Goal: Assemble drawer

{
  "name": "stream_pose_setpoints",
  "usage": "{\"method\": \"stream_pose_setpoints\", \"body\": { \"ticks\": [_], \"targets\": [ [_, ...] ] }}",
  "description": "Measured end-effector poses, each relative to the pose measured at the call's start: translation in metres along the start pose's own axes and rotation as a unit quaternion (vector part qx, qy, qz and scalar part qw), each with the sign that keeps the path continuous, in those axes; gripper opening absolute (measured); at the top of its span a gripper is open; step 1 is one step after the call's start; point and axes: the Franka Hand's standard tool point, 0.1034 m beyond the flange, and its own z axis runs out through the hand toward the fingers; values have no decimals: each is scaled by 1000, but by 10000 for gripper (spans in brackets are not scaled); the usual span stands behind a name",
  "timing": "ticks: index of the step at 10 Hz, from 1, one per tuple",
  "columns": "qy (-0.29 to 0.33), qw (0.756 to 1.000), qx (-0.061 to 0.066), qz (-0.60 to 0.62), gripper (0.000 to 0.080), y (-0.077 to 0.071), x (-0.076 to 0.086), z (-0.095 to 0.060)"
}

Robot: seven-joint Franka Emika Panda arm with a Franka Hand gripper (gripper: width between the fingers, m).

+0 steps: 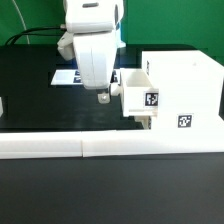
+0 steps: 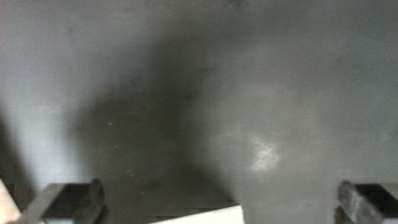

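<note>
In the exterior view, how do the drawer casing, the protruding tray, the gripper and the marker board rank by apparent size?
1. Drawer casing, largest.
2. Gripper with its white body.
3. Tray, partly inserted, so part is hidden.
4. Marker board, mostly hidden behind the gripper, so its rank is unsure.

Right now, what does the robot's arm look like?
The arm is chunky and white with rounded shells, narrowing down to a white gripper with small dark fingertips. In the wrist view the fingertips look like dark, blocky pads. No markings visible.

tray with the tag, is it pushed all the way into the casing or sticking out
Sticking out. In the exterior view the tray juts from the casing toward that view's left, its open top and tagged front clear of the casing's face.
</note>
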Motion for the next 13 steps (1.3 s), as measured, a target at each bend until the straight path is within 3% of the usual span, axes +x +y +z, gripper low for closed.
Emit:
{"method": "stream_pose_setpoints", "body": {
  "ticks": [1, 3, 4, 9, 11, 13],
  "targets": [
    [0, 999, -2, -51, 649, 3, -10, -1],
    [-3, 996, 12, -83, 649, 11, -18, -8],
    [-10, 995, 17, -94, 649, 16, -17, -10],
    [-17, 996, 16, -89, 649, 22, -14, -14],
    [-16, 995, 20, -96, 649, 32, -1, -26],
    [-12, 995, 24, -97, 649, 33, 14, -24]
  ]
}}
